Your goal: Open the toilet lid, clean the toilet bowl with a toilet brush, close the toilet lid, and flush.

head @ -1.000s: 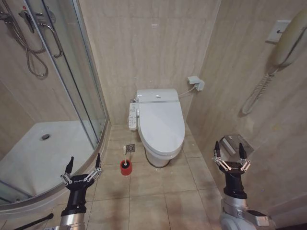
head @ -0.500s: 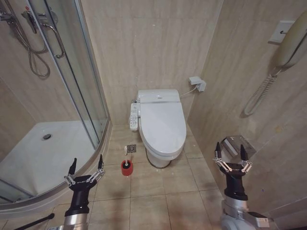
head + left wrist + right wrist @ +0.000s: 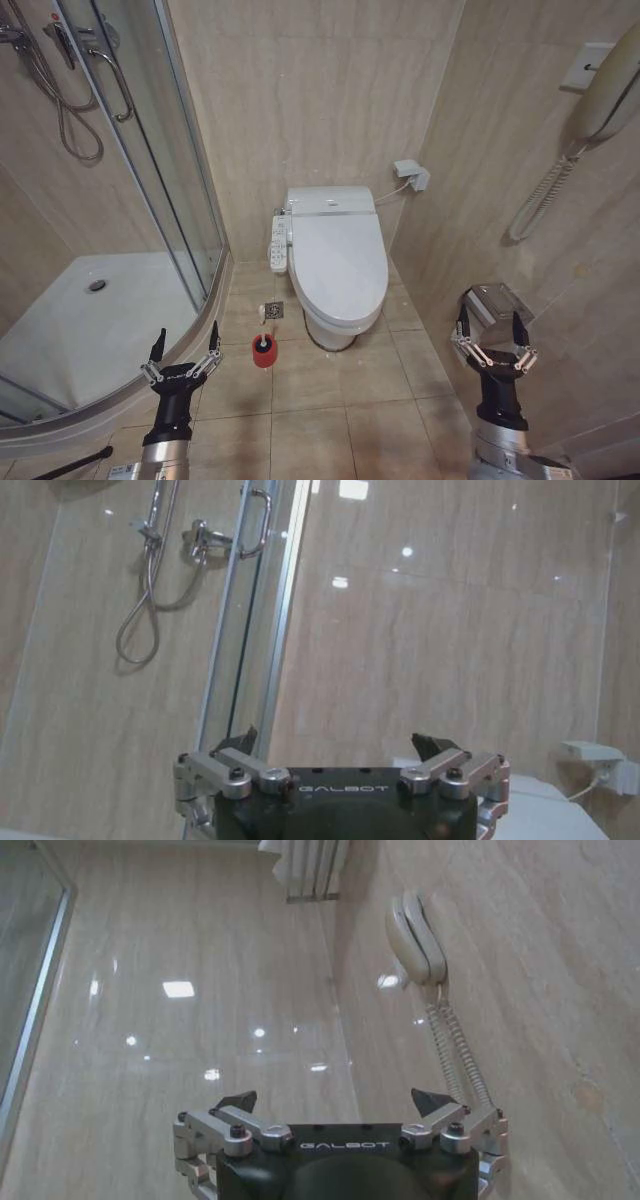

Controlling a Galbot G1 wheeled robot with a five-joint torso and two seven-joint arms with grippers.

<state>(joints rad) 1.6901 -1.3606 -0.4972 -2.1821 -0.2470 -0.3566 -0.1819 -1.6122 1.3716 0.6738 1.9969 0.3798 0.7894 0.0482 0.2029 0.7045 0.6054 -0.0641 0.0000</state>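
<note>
The toilet lid (image 3: 340, 262) is white and lies shut over the toilet bowl, which is hidden beneath it, against the back wall in the head view. The toilet brush (image 3: 262, 346) stands on the floor just left of the pedestal: a thin white handle in a short red holder. My left gripper (image 3: 186, 351) hangs open low at the left, near the shower kerb, well short of the brush. My right gripper (image 3: 492, 339) hangs open low at the right, beside the side wall. Each wrist view shows its own gripper, left gripper (image 3: 340, 744) and right gripper (image 3: 335, 1100), open and holding nothing.
A glass shower enclosure (image 3: 150, 180) with a raised white tray (image 3: 80, 320) fills the left. A white button panel (image 3: 277, 243) sits beside the toilet. A wall phone (image 3: 600, 95) and a metal paper holder (image 3: 495, 302) hang on the right wall. Tiled floor (image 3: 320, 420) lies in front.
Both grippers have shifted slightly right in the head view, the right one also sinking lower. The whole picture has shifted a little, so the camera has moved. The toilet and brush have not moved.
</note>
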